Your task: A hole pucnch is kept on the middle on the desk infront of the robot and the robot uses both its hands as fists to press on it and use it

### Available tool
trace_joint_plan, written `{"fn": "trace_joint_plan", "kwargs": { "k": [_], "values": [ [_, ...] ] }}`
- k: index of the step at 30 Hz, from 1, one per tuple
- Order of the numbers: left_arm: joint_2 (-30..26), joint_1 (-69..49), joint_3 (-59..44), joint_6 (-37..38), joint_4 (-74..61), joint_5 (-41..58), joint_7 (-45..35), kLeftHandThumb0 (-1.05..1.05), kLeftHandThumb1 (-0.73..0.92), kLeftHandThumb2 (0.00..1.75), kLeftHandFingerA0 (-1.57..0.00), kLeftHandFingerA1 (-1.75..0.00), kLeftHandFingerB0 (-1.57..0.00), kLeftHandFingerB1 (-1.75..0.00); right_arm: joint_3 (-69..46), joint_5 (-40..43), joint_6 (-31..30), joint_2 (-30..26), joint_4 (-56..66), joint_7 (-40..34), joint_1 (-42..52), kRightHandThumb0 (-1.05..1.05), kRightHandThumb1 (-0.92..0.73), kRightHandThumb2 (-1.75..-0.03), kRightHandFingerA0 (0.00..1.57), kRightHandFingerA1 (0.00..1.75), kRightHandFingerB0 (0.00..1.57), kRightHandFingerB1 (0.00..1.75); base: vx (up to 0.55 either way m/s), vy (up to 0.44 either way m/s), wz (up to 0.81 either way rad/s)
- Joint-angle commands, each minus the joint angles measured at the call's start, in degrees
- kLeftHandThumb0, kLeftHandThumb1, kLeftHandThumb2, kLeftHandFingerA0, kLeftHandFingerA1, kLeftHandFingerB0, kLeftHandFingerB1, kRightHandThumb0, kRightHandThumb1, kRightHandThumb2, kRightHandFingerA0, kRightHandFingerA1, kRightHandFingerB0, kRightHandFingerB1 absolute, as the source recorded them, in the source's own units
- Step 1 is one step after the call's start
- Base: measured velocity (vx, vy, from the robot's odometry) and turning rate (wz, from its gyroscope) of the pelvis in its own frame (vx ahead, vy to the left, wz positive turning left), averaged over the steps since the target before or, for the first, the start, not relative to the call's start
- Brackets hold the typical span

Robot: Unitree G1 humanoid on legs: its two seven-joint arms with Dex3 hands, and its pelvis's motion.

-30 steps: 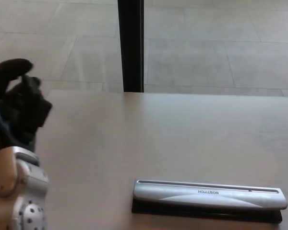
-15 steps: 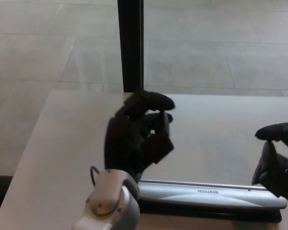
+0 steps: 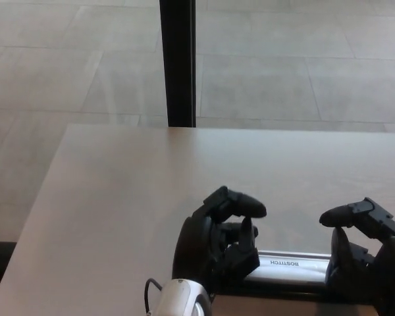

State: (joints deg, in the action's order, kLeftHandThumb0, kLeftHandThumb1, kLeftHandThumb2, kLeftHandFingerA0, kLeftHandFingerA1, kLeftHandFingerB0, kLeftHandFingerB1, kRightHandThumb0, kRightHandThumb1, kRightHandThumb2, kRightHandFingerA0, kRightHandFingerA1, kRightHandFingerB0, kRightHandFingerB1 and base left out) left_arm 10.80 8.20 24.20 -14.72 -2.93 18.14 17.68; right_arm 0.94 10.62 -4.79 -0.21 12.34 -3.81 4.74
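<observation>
In the head view we look down on a bare tan desk (image 3: 118, 197) whose far edge meets a grey tiled floor (image 3: 303, 66); a black post (image 3: 178, 62) stands upright just behind that far edge, a little left of its middle.

The silver hole punch (image 3: 293, 265) lies along the near edge of the desk, right of centre, its long side parallel to that edge and its printed brand name upside down to us. Only its middle stretch shows, since our hands cover both ends.

Our left hand (image 3: 220, 247) sits over the punch's left end, fingers curled in on themselves as a fist holding nothing, the index finger bent across the top. We cannot tell whether it is pressing on the lever or just above it. Its silver wrist (image 3: 181, 301) shows at the bottom edge.

Our right hand (image 3: 362, 260) sits over the punch's right end near the desk's near right corner, likewise balled up around nothing, with the index finger jutting left.
</observation>
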Motion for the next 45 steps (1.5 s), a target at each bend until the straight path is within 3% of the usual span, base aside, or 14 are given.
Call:
{"fn": "trace_joint_plan", "kwargs": {
  "k": [1,8,13,18,23,30,35,37,38,39,42,43,44,45],
  "values": [
    [13.48,-9.42,2.99,11.24,6.94,-2.56,6.36,-0.37,0.9,0.8,-0.89,-1.75,-0.45,-1.75,-1.21,-1.49,4.81,2.35,-3.34,-0.99,1.41,-0.4,-0.68,-1.02,1.07,1.75,0.62,1.69,0.0,0.0,0.0],
    [18.84,-13.85,8.96,22.84,16.18,-7.29,15.2,-0.41,0.92,0.75,-0.81,-1.75,-0.49,-1.59,-3.35,-0.6,4.79,4.48,-7.47,-2.32,0.76,-0.4,-0.68,-1.02,1.04,1.75,0.62,1.72,0.0,0.0,0.0],
    [21.05,-13.42,11.7,29.49,21.67,-10.79,20.6,-0.37,0.9,0.82,-0.79,-1.75,-0.43,-1.68,-4.52,0.08,7.88,6.22,-11.72,-2.25,-0.24,-0.39,-0.69,-1.01,1.06,1.75,0.62,1.72,0.0,0.0,0.0],
    [21.69,-10.66,12.23,37.46,30.45,-16.41,26.63,-0.34,0.88,0.86,-0.93,-1.75,-0.52,-1.7,-6.05,-5.11,25.03,9.71,-24.5,-7.64,-2.03,-0.36,-0.65,-0.98,1.04,1.75,0.68,1.7,0.0,0.0,0.0],
    [18.62,-3.11,13.17,38.54,38.8,-25.44,34.93,-0.33,0.77,1.02,-0.9,-1.75,-0.56,-1.73,-5.3,-14.06,35.0,8.84,-34.37,-16.09,-3.18,-0.39,-0.7,-0.97,0.97,1.75,0.66,1.75,0.0,0.0,0.0],
    [13.12,3.8,17.72,37.24,44.26,-33.98,39.53,-0.28,0.72,1.09,-0.92,-1.75,-0.61,-1.71,-6.06,-17.63,37.16,7.42,-43.24,-23.1,-4.81,-0.42,-0.71,-0.88,0.93,1.75,0.67,1.75,0.0,0.0,0.0],
    [9.08,8.14,21.24,38.83,47.46,-38.71,39.88,-0.27,0.7,1.03,-0.9,-1.75,-0.67,-1.58,-7.36,-15.27,39.21,7.74,-47.32,-21.71,-6.3,-0.42,-0.74,-0.79,0.95,1.75,0.69,1.74,0.0,0.0,0.0],
    [6.43,10.57,24.93,39.42,48.93,-42.95,40.11,-0.2,0.64,1.1,-0.87,-1.75,-0.75,-1.42,-5.75,-20.07,39.65,4.78,-51.09,-25.43,-6.14,-0.43,-0.75,-0.62,0.85,1.66,0.69,1.49,0.0,0.0,0.0],
    [6.29,10.83,24.94,39.63,49.21,-42.93,40.31,-0.2,0.64,1.1,-0.87,-1.75,-0.75,-1.42,-5.72,-20.17,40.03,4.88,-51.72,-25.71,-6.51,-0.43,-0.75,-0.62,0.85,1.66,0.69,1.49,0.0,0.0,0.0],
    [5.56,11.74,26.04,40.13,49.93,-44.18,40.61,-0.2,0.65,1.06,-0.88,-1.75,-0.77,-1.4,-6.02,-19.19,40.01,4.99,-52.22,-24.68,-6.45,-0.37,-0.74,-0.62,0.87,1.58,0.74,1.27,0.0,0.0,0.0],
    [3.66,13.61,29.16,40.71,51.52,-46.95,40.35,-0.23,0.64,1.06,-0.93,-1.75,-0.79,-1.44,-4.57,-23.0,35.39,4.34,-53.88,-30.13,-7.45,-0.36,-0.73,-0.62,0.9,1.52,0.77,1.31,0.0,0.0,0.0],
    [2.7,14.86,31.3,39.4,52.03,-49.06,40.65,-0.32,0.68,1.01,-0.94,-1.75,-0.79,-1.48,-0.76,-27.96,28.7,1.88,-54.43,-31.0,-8.32,-0.42,-0.71,-0.66,0.68,1.56,0.58,1.33,0.0,0.0,0.0],
    [2.34,15.55,32.36,38.64,52.28,-50.14,40.87,-0.32,0.68,1.01,-0.94,-1.75,-0.79,-1.48,4.86,-36.8,19.0,-1.61,-53.76,-34.8,-8.76,-0.42,-0.71,-0.66,0.68,1.56,0.58,1.33,0.0,0.0,0.0],
    [2.24,16.2,33.08,38.67,52.89,-50.86,41.81,-0.28,0.62,1.07,-0.97,-1.75,-0.8,-1.47,5.74,-37.73,15.42,-1.96,-53.97,-34.8,-9.23,-0.49,-0.65,-0.62,0.62,1.39,0.63,1.0,0.0,0.0,0.0]
  ]
}}
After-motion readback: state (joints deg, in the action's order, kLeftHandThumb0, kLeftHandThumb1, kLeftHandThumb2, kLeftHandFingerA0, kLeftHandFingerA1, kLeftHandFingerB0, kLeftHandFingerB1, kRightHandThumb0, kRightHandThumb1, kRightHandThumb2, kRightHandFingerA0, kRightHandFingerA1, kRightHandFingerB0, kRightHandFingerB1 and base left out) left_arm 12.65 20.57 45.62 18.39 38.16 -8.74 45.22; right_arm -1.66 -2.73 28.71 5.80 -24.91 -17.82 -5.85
